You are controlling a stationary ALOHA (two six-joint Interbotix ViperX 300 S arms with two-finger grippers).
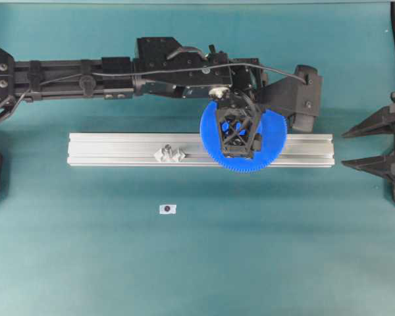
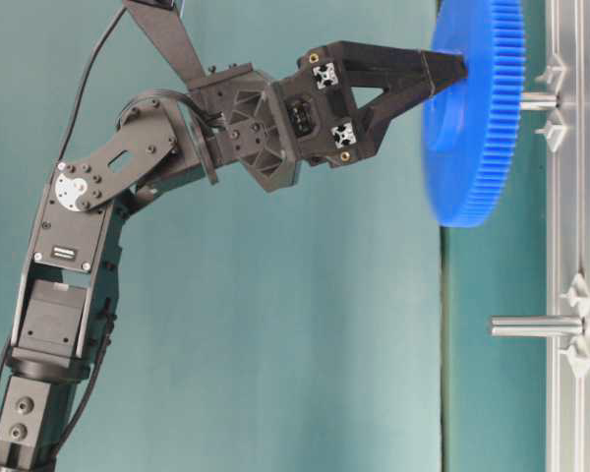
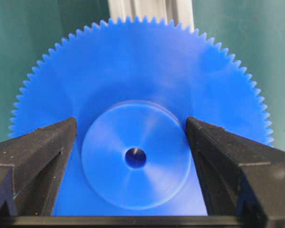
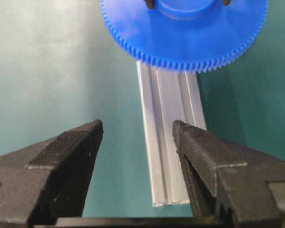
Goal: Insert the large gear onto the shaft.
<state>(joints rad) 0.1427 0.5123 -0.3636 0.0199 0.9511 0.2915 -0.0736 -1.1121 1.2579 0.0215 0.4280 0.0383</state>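
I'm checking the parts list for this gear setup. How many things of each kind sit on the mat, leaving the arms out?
Blue large gear: 1
Grey metal pins on clear bases, counting the shaft at the gear and the free pin: 2
Aluminium rail: 1
Small white tag with a dark spot: 1
Total: 5
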